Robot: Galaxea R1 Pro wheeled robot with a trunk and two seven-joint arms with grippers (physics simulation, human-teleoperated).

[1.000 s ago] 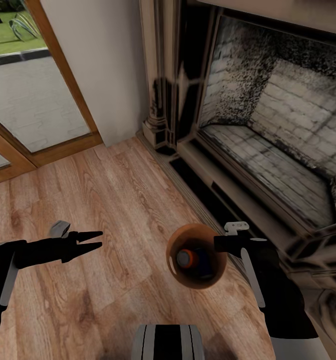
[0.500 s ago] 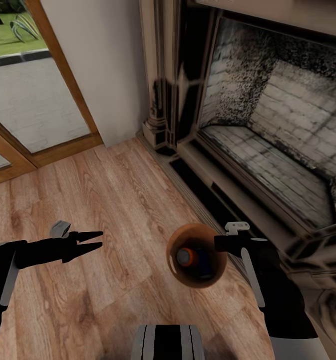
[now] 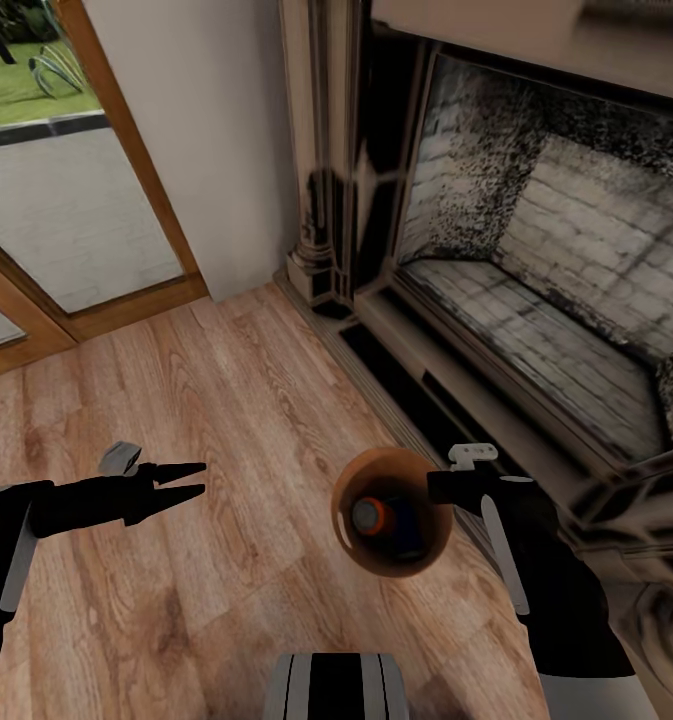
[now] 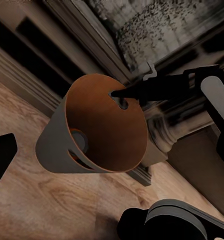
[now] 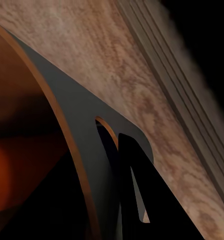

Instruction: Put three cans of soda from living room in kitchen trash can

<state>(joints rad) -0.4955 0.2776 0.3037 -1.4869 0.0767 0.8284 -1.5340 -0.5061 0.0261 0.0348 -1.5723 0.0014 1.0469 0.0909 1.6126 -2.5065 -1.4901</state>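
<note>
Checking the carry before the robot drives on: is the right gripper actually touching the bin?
Touching. In the left wrist view the right gripper pinches the trash can at its rim, one finger inside and one outside.

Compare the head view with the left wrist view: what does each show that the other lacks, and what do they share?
Head view alone: the left end effector, empty with its jaws apart, the glass door and the outdoor lawn beyond it.

Left wrist view alone: the bin's outer side wall and a cutout through which a can inside it shows.

Shared: the trash can held at its rim by the right end effector, one orange soda can inside, the wood floor and the fireplace.
</note>
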